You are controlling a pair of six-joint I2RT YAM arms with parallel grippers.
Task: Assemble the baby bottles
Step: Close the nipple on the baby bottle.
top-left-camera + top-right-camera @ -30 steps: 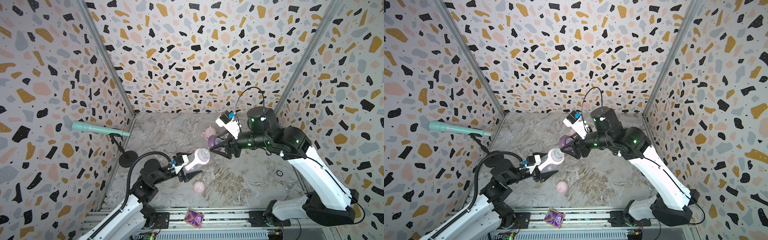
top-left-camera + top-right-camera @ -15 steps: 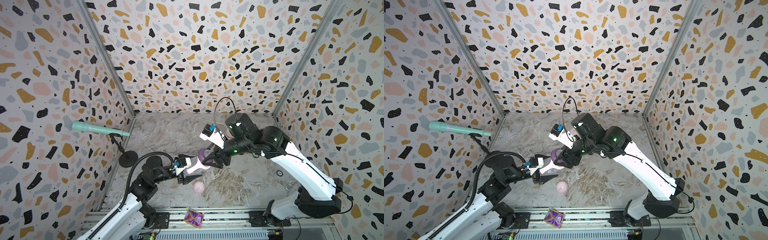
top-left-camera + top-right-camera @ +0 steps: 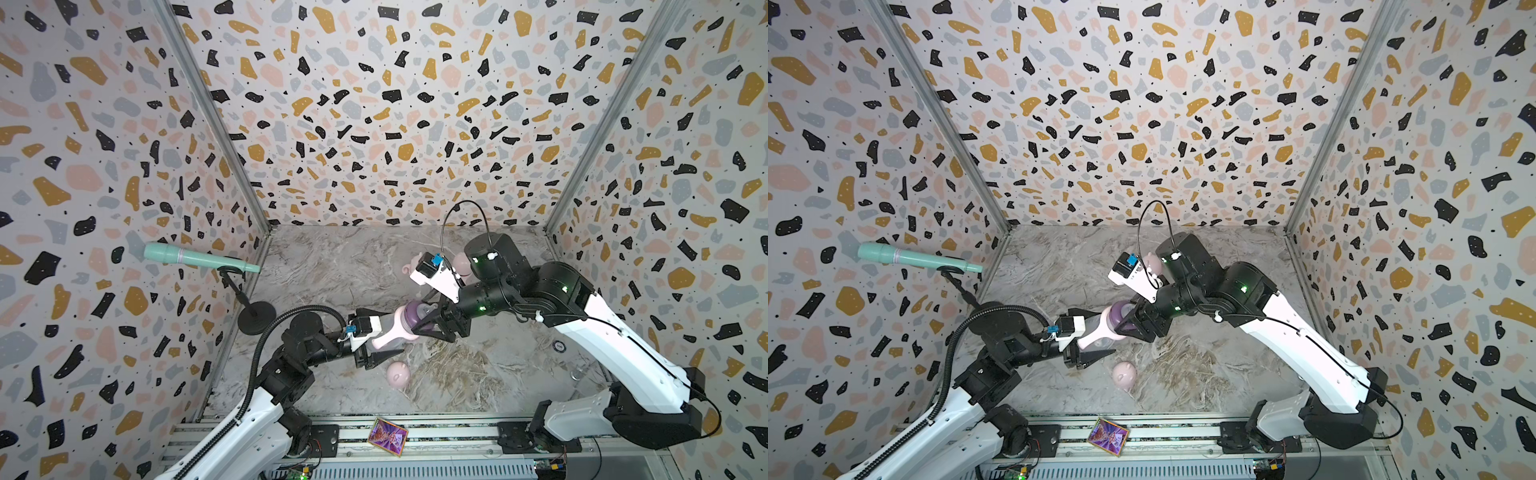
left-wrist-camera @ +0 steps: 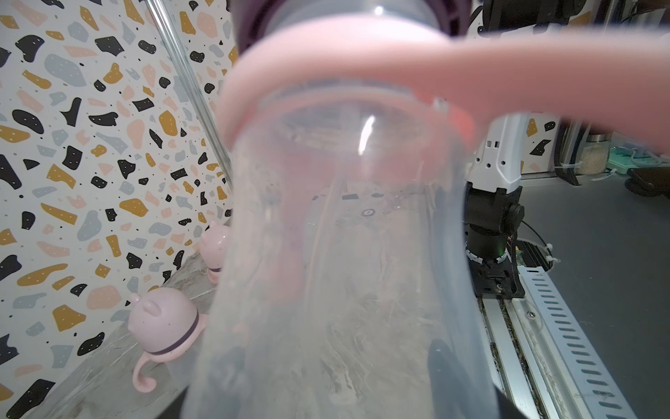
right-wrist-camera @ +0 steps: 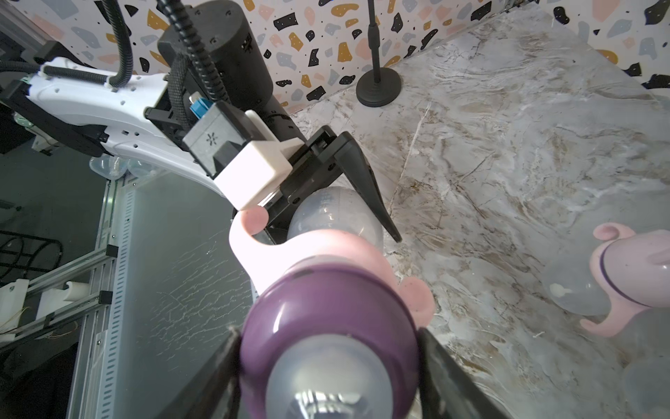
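Note:
My left gripper [image 3: 384,336] is shut on the clear body of a baby bottle [image 3: 390,332], held level above the table in both top views. A pink two-handled collar [image 5: 301,261] sits at the bottle's neck. My right gripper [image 3: 422,314] is shut on the purple teat ring [image 3: 415,312], which sits against the bottle's mouth. In the right wrist view my fingers [image 5: 446,373] flank the purple teat ring [image 5: 326,308]. The bottle [image 4: 344,254] fills the left wrist view. A loose pink eared cap [image 3: 397,374] lies on the table below the bottle.
Two capped baby bottles [image 3: 415,264] [image 4: 165,326] stand at the back near the wall, partly behind my right arm. A teal microphone [image 3: 199,257] on a black stand [image 3: 255,318] is at the left. A colourful card [image 3: 387,436] lies on the front rail.
My right gripper has carried the purple teat ring left and forward onto the mouth of the bottle. The left gripper has kept hold of the bottle and kept it at the same height.

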